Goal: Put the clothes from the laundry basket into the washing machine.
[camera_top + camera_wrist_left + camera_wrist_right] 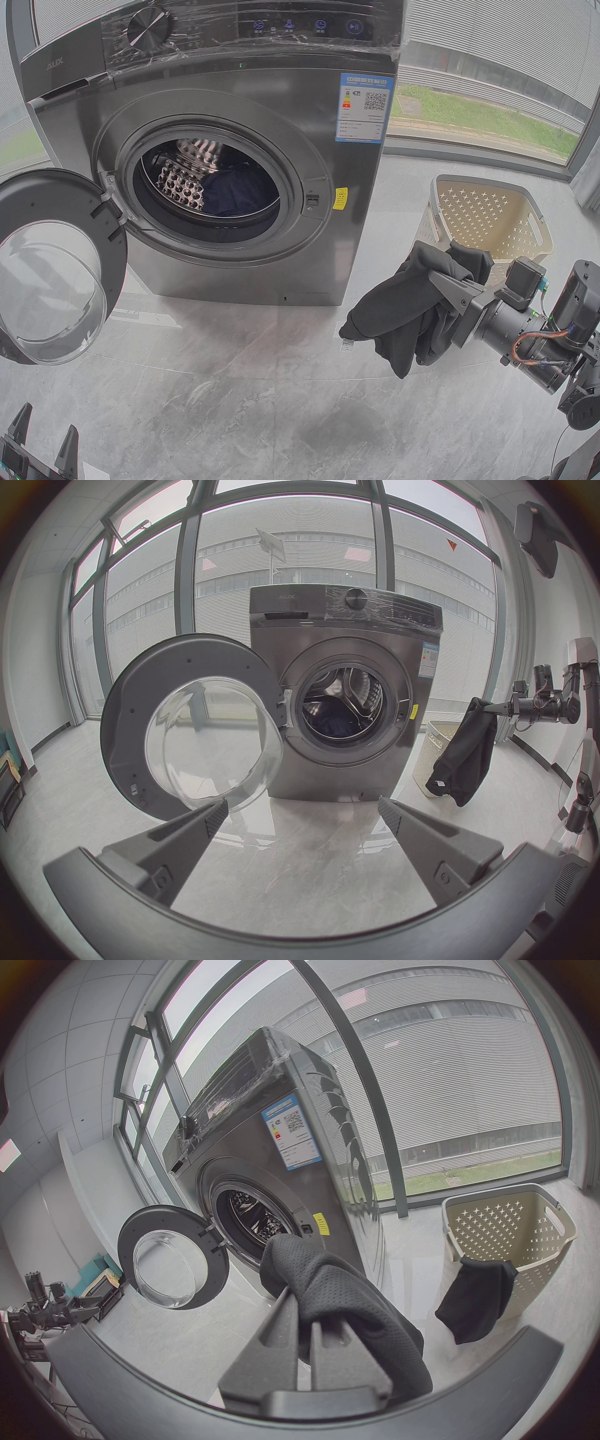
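1. The garment (400, 306), dark grey, hangs in the air over the floor (250, 387), between the basket and the washer's right front corner. It droops in long folds because I hold it by one bunched upper edge only.
2. My right claw (451, 284) pinches that bunch, its fingers pressed together on the cloth. The arm is level, high enough that the hem clears the floor.
3. The basket (484, 182) stands on the floor right of the washer, by the window. A dark flap shows against its front wall; I cannot tell whether that is my garment's tail or another piece.
4. The washer (250, 87) has its door (59, 200) swung wide to the left, so the mouth is free. A dark cloth (240, 187) lies in the drum (187, 178).
5. My left claw (300, 830) is spread and holds nothing. It sits low, facing the washer, out of the carrying path.
6. I judge the carry to the mouth comes next; the loose tail may snag on the rim.
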### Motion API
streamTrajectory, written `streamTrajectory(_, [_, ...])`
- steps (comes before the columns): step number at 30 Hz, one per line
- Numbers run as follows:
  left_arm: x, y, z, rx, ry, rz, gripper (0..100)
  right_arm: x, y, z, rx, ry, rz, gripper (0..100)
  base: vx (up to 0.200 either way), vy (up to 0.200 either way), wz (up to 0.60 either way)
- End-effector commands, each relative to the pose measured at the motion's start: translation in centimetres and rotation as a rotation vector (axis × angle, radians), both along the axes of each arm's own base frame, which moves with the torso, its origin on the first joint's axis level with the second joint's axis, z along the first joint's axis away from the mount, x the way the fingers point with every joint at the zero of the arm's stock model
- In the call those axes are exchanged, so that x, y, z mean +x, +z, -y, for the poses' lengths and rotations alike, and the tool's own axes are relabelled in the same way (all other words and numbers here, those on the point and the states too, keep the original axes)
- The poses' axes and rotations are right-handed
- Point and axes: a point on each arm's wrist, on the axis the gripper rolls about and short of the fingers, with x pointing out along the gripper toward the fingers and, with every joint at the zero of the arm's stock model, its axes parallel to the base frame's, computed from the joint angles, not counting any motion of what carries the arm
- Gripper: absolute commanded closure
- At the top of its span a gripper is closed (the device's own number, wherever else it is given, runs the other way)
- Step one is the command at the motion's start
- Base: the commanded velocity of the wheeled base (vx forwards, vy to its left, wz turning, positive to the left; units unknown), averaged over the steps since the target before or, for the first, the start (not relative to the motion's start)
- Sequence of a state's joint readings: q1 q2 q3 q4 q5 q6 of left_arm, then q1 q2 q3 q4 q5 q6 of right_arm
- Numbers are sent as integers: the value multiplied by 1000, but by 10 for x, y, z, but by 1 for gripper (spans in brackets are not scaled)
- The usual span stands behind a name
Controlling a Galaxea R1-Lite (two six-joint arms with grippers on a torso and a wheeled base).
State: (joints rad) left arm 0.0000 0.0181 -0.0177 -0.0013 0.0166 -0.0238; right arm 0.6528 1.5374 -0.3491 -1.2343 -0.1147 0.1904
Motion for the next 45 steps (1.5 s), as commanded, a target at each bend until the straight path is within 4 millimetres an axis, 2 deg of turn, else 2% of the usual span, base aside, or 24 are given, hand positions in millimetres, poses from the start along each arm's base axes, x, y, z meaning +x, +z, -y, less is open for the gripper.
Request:
streamTrajectory(1, [0, -4, 0, 1, -1, 1, 0, 1, 0, 1, 0, -7, 0, 100, 0, 200, 0])
streamTrajectory(18, [0, -4, 0, -1, -1, 1, 0, 1, 0, 1, 0, -7, 0, 100, 0, 24, 0])
streamTrajectory(33, [0, -4, 0, -2, -1, 1, 0, 2, 1, 1, 2, -7, 3, 100, 0, 200, 0])
streamTrajectory(45, [0, -4, 0, -2, -1, 1, 0, 0, -1, 0, -2, -1, -2, 100, 0, 0, 0])
